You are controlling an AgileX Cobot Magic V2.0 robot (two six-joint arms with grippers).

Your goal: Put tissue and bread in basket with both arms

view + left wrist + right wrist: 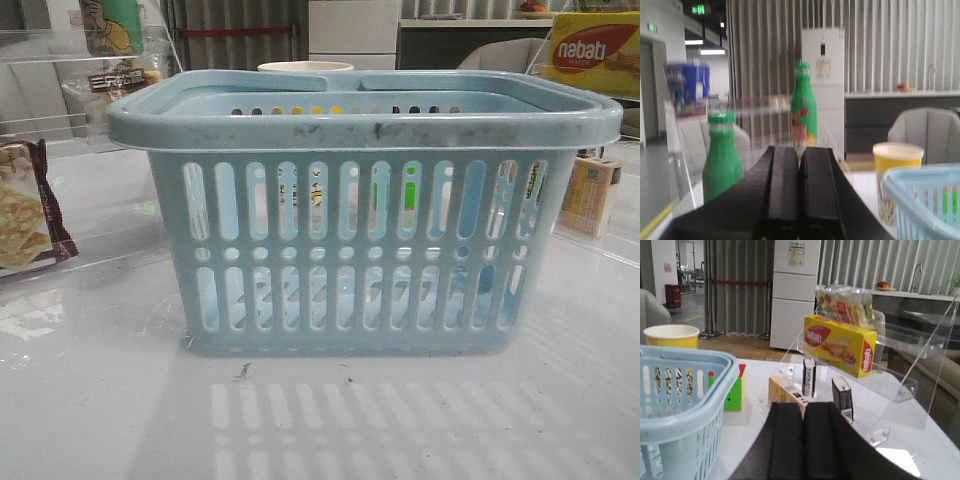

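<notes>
Light-blue plastic fills the middle of the front view: the basket [365, 235] sits there on the white table [100, 400], and no arm shows in that view. On the left edge lies a cracker packet [25, 215], which is not the bread. The left gripper [799, 187] has its two black fingers pressed together on nothing, with the basket in the lower right corner. The right gripper [804, 440] is closed the same way, basket at lower left. I cannot find the tissue or bread, so I cannot tell which arm is nearer.
</notes>
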